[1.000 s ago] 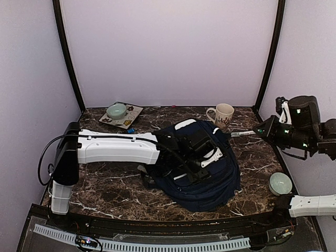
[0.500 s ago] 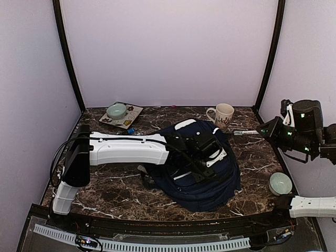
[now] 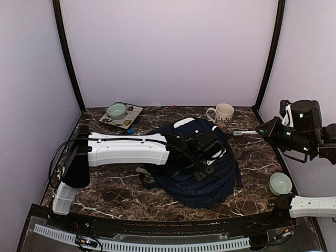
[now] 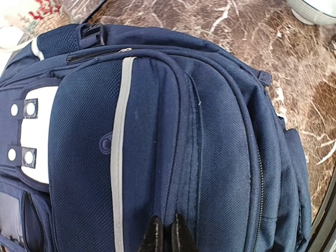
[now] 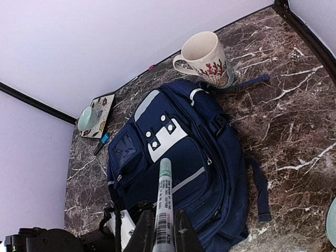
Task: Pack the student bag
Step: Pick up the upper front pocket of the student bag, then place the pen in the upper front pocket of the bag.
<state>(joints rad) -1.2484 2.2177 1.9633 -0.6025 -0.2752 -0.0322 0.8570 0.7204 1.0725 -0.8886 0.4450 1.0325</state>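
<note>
So, quick look: the student bag (image 3: 210,184) is lying front-side up just on the near side of the mug (image 3: 223,114). Its top handle end is up by the mug, and its long axis runs from there back toward the arm bases. All zips look closed afaict, no opening showing.

The left gripper (image 4: 166,234) is down on the bag, further from the mug than the white patch. Its jaws are pressed together right on a seam of the front pocket. Can't tell if it's got a pull tab or a bit of fabric nipped in there bc the tips hide it.

The right gripper (image 5: 160,228) hangs off to the right of the mug, clear of the bag. It's pinching a marker (image 5: 164,194) w/ the capped end sticking out fwd. The marker's long axis points roughly at the mug, so it lies across the bag's length, not along it.

Imo what matters: the bag lies left of the marker hand and there's no mouth for the marker to go in. The left arm is the one on the bag, so prob it has to drag a zip open first. Then the marker can come over from the mug side.
</note>
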